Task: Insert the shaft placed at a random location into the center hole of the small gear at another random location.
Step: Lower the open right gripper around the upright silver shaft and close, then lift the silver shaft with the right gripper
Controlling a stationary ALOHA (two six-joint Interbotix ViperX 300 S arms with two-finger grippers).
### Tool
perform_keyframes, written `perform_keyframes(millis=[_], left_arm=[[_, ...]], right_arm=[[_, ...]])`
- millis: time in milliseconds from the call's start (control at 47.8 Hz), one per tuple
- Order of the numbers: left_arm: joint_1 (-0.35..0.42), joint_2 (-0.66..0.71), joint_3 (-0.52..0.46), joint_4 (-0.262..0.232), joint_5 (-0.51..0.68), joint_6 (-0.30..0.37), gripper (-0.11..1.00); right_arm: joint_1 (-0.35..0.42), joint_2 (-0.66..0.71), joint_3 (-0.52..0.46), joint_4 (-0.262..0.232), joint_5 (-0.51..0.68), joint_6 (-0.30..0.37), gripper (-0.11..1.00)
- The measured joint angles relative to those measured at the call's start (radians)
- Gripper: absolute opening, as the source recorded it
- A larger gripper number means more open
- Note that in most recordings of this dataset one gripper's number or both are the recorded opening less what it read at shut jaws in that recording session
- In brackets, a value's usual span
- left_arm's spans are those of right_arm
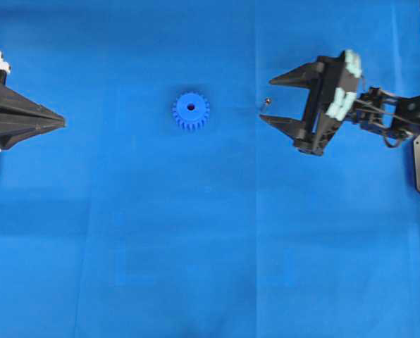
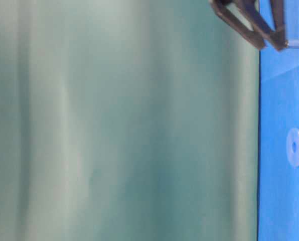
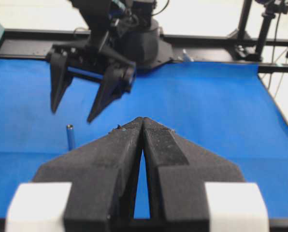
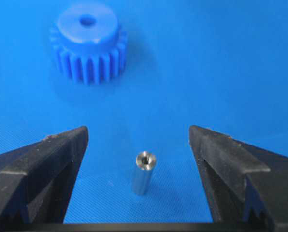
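Observation:
The small blue gear [image 1: 191, 110] lies flat on the blue mat with its center hole [image 1: 191, 108] facing up; it also shows in the right wrist view [image 4: 87, 42], hole [image 4: 87, 20] dark. The shaft [image 1: 267, 103], a tiny silvery pin, stands upright right of the gear, and shows in the right wrist view [image 4: 143, 172] and the left wrist view [image 3: 70, 137]. My right gripper [image 1: 265, 100] is open, its jaws on either side of the shaft without touching it [image 4: 139, 133]. My left gripper [image 1: 62, 122] is shut and empty at the far left [image 3: 142, 119].
The blue mat [image 1: 210, 246] covers the table. A black frame rail [image 3: 207, 50] and the right arm's base stand at the mat's far edge in the left wrist view. The table-level view is mostly a green backdrop [image 2: 119, 120], with the gear [image 2: 295, 147] at its right.

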Motion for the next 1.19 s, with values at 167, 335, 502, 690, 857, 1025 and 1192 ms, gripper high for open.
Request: perform_keyframes(millis=[167, 335, 502, 690, 857, 1025, 1192], left_arm=[[0.002, 0.000, 0.002, 0.000, 0.000, 0.000, 0.00], [0.000, -0.002, 0.005, 0.000, 0.002, 0.000, 0.00], [0.000, -0.002, 0.005, 0.000, 0.002, 0.000, 0.00], [0.000, -0.002, 0.005, 0.000, 0.002, -0.005, 0.00], [0.000, -0.002, 0.005, 0.000, 0.003, -0.006, 0.00], [0.002, -0.002, 0.006, 0.000, 0.009, -0.011, 0.00], [0.000, -0.003, 0.006, 0.000, 0.009, -0.012, 0.00]], right_arm=[[0.000, 0.080, -0.029, 0.015, -0.002, -0.002, 0.74], [0.000, 0.087, -0.031, 0.026, -0.002, -0.002, 0.70], [0.000, 0.087, -0.029, 0.026, -0.003, -0.002, 0.46], [0.000, 0.087, -0.023, 0.028, -0.009, 0.002, 0.05], [0.000, 0.087, -0.023, 0.026, -0.017, 0.002, 0.03], [0.000, 0.087, -0.025, 0.028, -0.015, 0.002, 0.03], [0.000, 0.026, -0.029, 0.026, 0.049, 0.002, 0.03]])
